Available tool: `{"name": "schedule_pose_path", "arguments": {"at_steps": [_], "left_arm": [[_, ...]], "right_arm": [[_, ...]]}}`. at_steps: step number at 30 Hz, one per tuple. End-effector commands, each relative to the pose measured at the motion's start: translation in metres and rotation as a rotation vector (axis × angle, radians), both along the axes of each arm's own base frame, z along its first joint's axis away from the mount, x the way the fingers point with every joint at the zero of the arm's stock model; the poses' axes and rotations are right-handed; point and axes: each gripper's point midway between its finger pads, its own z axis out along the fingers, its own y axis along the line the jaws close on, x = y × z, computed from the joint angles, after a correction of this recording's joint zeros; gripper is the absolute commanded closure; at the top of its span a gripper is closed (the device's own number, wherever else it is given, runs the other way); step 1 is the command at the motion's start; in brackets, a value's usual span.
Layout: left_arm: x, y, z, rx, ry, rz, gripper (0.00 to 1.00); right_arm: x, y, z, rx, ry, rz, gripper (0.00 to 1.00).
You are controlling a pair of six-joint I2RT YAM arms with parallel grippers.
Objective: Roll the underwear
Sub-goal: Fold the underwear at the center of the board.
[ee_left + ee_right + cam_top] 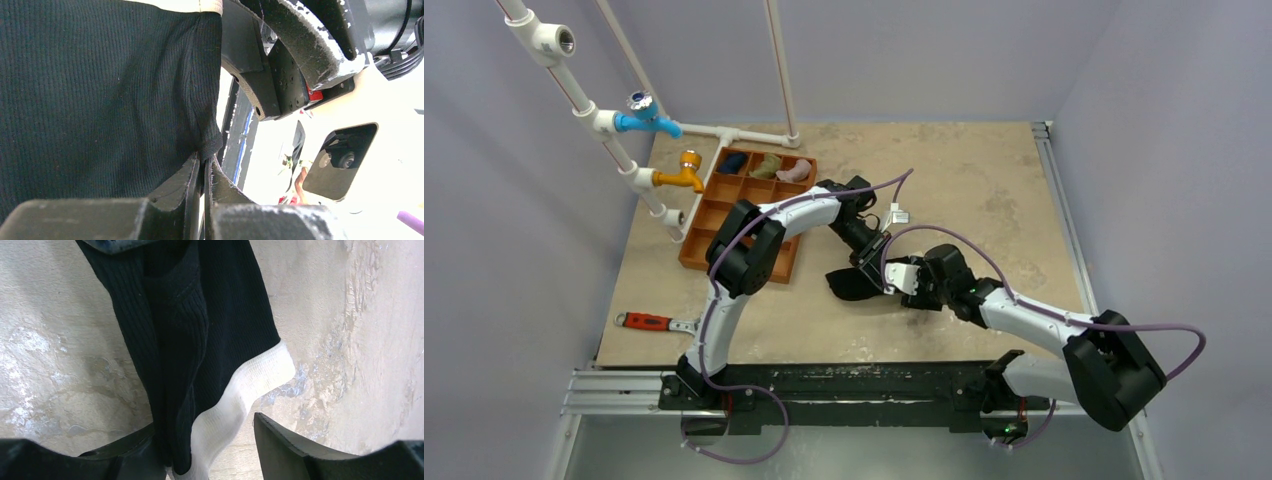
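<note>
The underwear is a small black ribbed garment with a white waistband, lying crumpled on the table between the two grippers. My left gripper comes down on it from behind. In the left wrist view the left gripper is shut on a folded edge of the black fabric. My right gripper is over the right end of the garment. In the right wrist view the right gripper is open, and the underwear with its white band hangs between the fingers, against the left one.
An orange-brown compartment tray stands at the back left, holding dark blue, olive-green and pink cloth bundles. White pipes with a blue valve and an orange valve run along the left. A red-handled wrench lies near the front left.
</note>
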Motion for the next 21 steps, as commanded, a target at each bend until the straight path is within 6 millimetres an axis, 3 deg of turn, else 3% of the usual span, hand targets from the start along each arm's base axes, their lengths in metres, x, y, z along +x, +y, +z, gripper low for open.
{"name": "schedule_pose_path", "arguments": {"at_steps": [1, 12, 16, 21], "left_arm": [[0.0061, -0.0034, 0.0095, -0.048, -0.036, -0.014, 1.00], [0.0056, -0.0027, 0.0098, -0.050, -0.040, -0.018, 1.00], [0.0048, -0.0022, 0.0089, -0.050, -0.037, -0.021, 1.00], [0.0037, 0.0001, 0.0074, -0.043, -0.045, -0.028, 1.00]], "right_arm": [[-0.0096, -0.0103, -0.0124, -0.052, 0.037, 0.003, 0.40], [-0.0031, -0.0049, -0.0175, -0.056, 0.049, 0.005, 0.43], [-0.0039, -0.0040, -0.0186, -0.060, 0.064, 0.010, 0.48], [-0.0089, -0.0049, -0.0213, -0.074, 0.095, 0.021, 0.62]]}}
